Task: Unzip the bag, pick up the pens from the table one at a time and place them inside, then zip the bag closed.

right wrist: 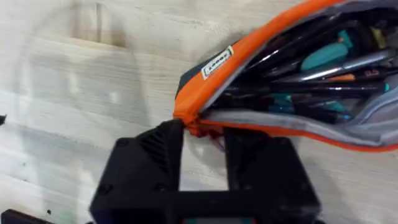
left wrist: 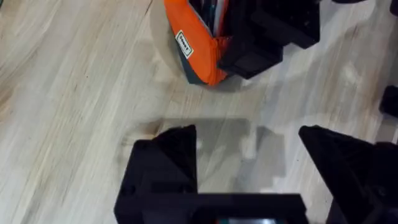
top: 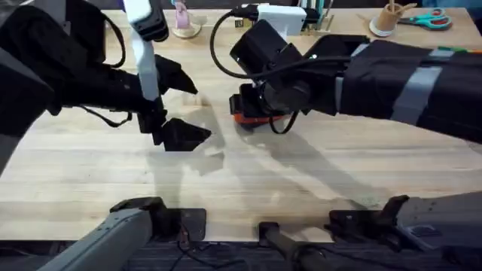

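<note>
A robotics lab bench, by the look of it: two arms mounted at a light wooden table (top: 90,169), with scissors (top: 428,20), a stick-filled cup (top: 388,19) and a white box (top: 280,16) along its far edge.

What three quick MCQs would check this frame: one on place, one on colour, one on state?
1. Where is the right gripper?
A. at the bag's end
B. over the scissors
C. parked at its base

2. What colour is the bag's outer fabric?
A. green
B. orange
C. white

3. What state is the bag's zipper in?
A. fully zipped
C. open, contents visible
B. torn off

Answers:
1 A: the right wrist view shows its fingers closing on the orange end of the bag.
2 B: orange in the left wrist view and overhead.
3 C: pens show through the gaping top.
</note>
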Available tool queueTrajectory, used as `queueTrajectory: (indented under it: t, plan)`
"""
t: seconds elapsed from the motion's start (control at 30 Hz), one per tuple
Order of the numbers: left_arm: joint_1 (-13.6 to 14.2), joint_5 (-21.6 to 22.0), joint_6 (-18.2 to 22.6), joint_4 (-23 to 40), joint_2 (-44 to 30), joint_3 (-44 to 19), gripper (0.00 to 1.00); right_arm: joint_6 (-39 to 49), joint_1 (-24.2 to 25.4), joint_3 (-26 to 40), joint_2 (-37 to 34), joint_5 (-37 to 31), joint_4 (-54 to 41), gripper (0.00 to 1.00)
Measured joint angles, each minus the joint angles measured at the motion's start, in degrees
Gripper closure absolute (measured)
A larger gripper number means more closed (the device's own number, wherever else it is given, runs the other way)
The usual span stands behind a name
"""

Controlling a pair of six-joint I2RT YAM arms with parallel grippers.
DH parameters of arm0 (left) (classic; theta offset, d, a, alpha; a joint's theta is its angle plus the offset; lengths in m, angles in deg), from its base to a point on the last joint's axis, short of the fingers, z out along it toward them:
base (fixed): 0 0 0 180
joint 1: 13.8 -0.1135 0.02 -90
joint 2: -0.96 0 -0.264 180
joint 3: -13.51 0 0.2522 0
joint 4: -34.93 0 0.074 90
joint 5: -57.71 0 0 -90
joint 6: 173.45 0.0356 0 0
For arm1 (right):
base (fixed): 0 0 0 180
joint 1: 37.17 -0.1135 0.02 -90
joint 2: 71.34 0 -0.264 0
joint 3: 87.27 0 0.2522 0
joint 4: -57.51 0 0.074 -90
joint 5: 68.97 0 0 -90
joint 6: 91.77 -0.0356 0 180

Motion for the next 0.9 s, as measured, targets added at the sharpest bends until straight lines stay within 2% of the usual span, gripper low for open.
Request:
queueTrajectory:
  t: [0.1, 0.2, 0.23, 0.9]
  plan:
    - [0.0, 0.0, 0.0, 0.0, 0.0, 0.0, 0.007, -0.3, -0.1, 0.0, 0.0, 0.1, 0.2, 0.741]
    - [0.0, 0.0, 0.0, 0.0, 0.0, 0.0, 0.007, -0.6, -0.4, 0.0, 0.0, 0.4, 0.4, 0.936]
    - [0.0, 0.0, 0.0, 0.0, 0.0, 0.0, 0.007, -0.7, -0.4, 0.0, 0.0, 0.4, 0.4, 0.957]
    - [0.0, 0.0, 0.0, 0.0, 0.0, 0.0, 0.008, -0.4, -0.5, 0.0, 0.1, 0.4, 0.1, 0.968]
